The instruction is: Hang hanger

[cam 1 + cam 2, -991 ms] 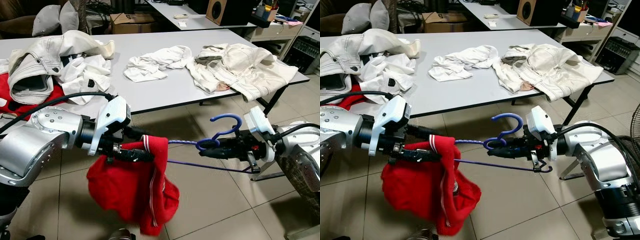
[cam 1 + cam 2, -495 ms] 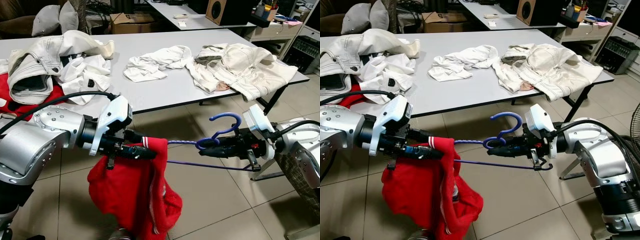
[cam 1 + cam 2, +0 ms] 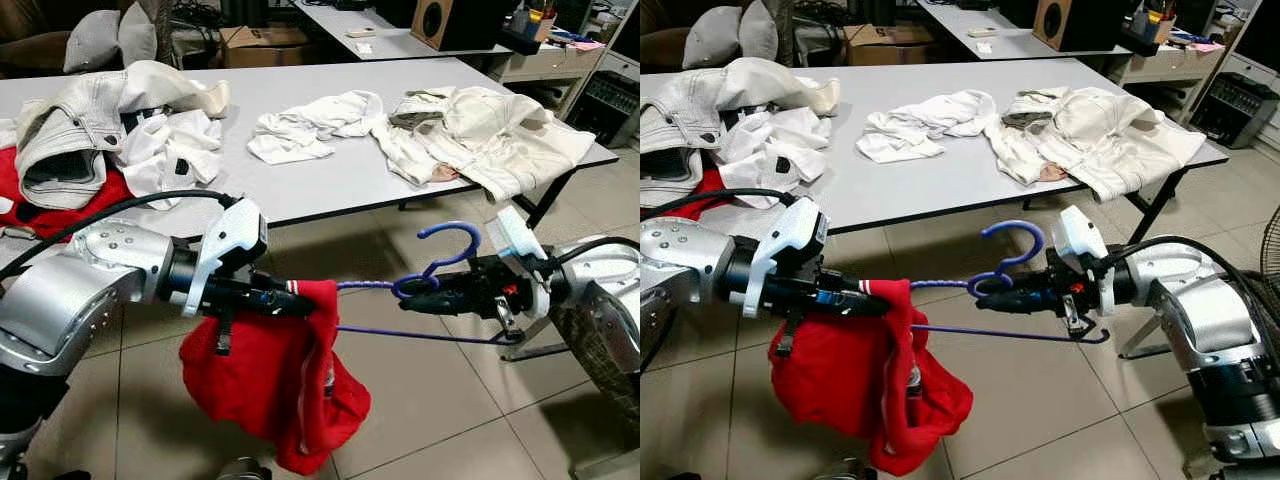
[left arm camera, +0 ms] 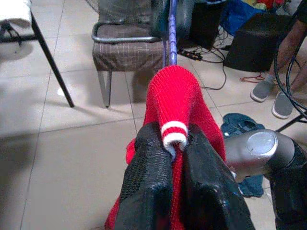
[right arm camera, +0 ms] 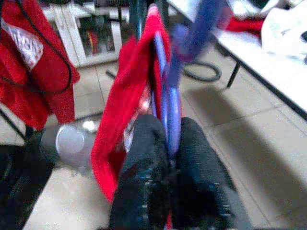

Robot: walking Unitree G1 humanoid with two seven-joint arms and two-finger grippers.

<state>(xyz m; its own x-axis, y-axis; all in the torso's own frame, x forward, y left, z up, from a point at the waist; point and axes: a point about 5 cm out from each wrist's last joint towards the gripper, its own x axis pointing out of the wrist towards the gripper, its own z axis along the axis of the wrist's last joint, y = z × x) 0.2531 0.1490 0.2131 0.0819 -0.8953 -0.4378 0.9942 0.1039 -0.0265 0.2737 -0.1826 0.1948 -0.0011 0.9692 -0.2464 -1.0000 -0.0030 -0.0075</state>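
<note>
A blue hanger [image 3: 440,262] is held level over the floor in front of the grey table [image 3: 340,170]. My right gripper [image 3: 415,300] is shut on the hanger near its hook, as the right wrist view shows with the blue wire [image 5: 169,110] between the fingers. A red garment [image 3: 275,385] hangs from the hanger's left arm. My left gripper [image 3: 290,302] is shut on the garment's collar with its white stripe [image 4: 174,134], at the hanger's left end.
On the table lie a white jacket [image 3: 90,120], a white shirt [image 3: 310,125] and another white jacket [image 3: 490,140]. A red cloth [image 3: 40,205] lies at the table's left edge. A chair [image 4: 127,45] stands on the tiled floor.
The red garment has swung and its lower folds have shifted to the right. The right gripper with the hanger has barely moved. The left gripper has closed on the garment; the right grip is unchanged.
</note>
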